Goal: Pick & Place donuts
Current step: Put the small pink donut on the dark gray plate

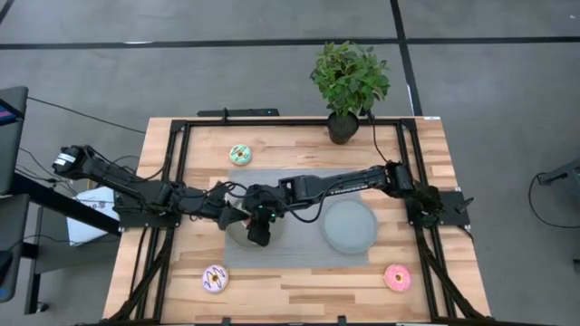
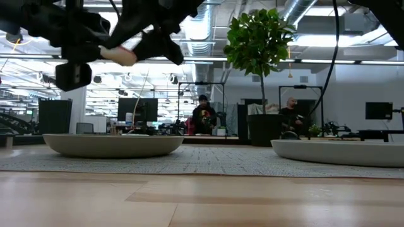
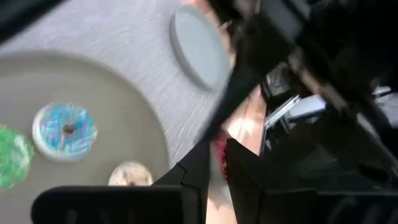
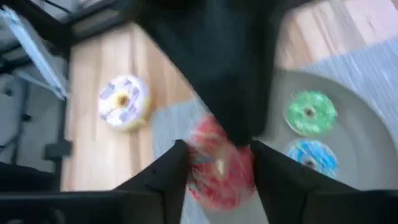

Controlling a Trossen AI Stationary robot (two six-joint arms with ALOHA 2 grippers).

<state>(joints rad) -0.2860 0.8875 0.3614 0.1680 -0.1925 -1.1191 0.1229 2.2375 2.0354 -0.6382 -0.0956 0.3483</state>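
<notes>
A small red-iced donut [image 4: 217,167] is held in the air above the left grey plate [image 2: 113,145]; it also shows in the low view [image 2: 120,55]. My left gripper [image 3: 219,168] and my right gripper [image 4: 217,168] meet at it, the left shut on it, the right opening. On that plate [image 3: 118,93] lie a tiny blue donut [image 3: 64,129], a tiny green one [image 3: 11,157] and a tiny yellow one [image 3: 130,175]. Three larger donuts lie flat on the wooden table: green [image 1: 240,154], purple-white [image 1: 215,279] and pink [image 1: 397,277]. My left gripper pinches the red donut's rim [image 3: 219,149] in the narrow gap between its two fingers; only a sliver of red shows there. The donut is lifted clear of the plate. My right gripper has one finger [image 4: 177,171] on each side of the donut, across its width. The left gripper's dark body covers the donut's far part [image 4: 233,134].
A second grey plate [image 1: 350,226] lies to the right on the grey mat [image 1: 299,258]. A potted plant [image 1: 349,86] stands at the table's far edge. Black frame rails [image 1: 177,181] run along both sides. People sit in the room beyond the table.
</notes>
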